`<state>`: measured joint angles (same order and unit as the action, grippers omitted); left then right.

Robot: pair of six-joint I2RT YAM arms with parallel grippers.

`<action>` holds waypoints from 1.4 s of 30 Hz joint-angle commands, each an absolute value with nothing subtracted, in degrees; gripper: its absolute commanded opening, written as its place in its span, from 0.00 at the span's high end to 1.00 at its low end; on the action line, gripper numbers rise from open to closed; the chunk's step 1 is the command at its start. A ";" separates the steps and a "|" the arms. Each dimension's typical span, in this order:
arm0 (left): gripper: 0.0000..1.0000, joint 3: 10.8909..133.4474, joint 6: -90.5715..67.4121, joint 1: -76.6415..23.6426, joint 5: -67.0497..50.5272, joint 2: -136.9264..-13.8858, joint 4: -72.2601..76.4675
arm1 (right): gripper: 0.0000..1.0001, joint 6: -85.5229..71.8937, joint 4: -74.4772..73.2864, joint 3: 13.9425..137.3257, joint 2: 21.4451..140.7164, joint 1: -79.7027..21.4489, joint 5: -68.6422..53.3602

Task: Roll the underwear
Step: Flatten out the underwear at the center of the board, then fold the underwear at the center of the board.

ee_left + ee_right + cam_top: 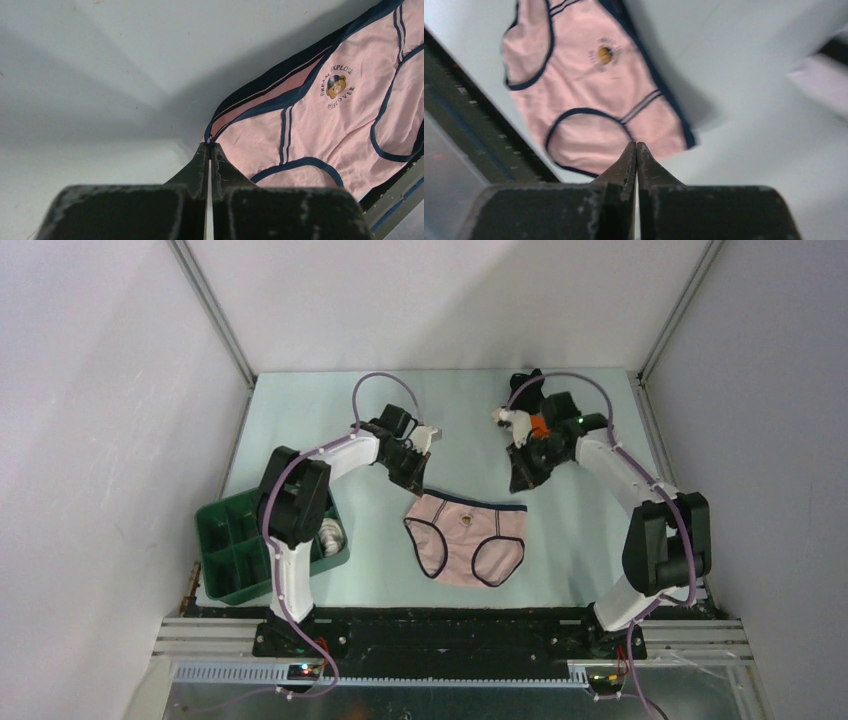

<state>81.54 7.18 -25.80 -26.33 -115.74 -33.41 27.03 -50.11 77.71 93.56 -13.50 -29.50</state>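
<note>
Pinching a waistband corner of the pink underwear [320, 125], your left gripper [209, 145] appears clamped on the cloth. The right gripper [636, 146] hangs over the garment's other side, jaws together and seemingly empty. The piece lies spread flat by the middle of the near edge, with no roll begun. A heap of underwear [525, 418], black, white and orange, sits toward the far right corner. At the near left corner, the green tray [228, 570] holds one white bundle [332, 535], likely a finished roll, with the arm hiding part of the tray.
</note>
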 commanded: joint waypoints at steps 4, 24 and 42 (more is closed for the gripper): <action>1.00 79.15 2.85 -26.33 -27.96 -110.69 -31.07 | 1.00 7.41 -46.31 66.80 95.03 -16.09 -30.87; 1.00 79.66 2.46 -28.21 -14.05 -110.44 -32.88 | 1.00 10.18 -42.82 74.60 111.89 -14.87 -8.14; 1.00 79.45 -3.77 -26.17 -15.80 -110.36 -31.94 | 1.00 17.30 -33.48 84.84 95.84 -19.15 -24.17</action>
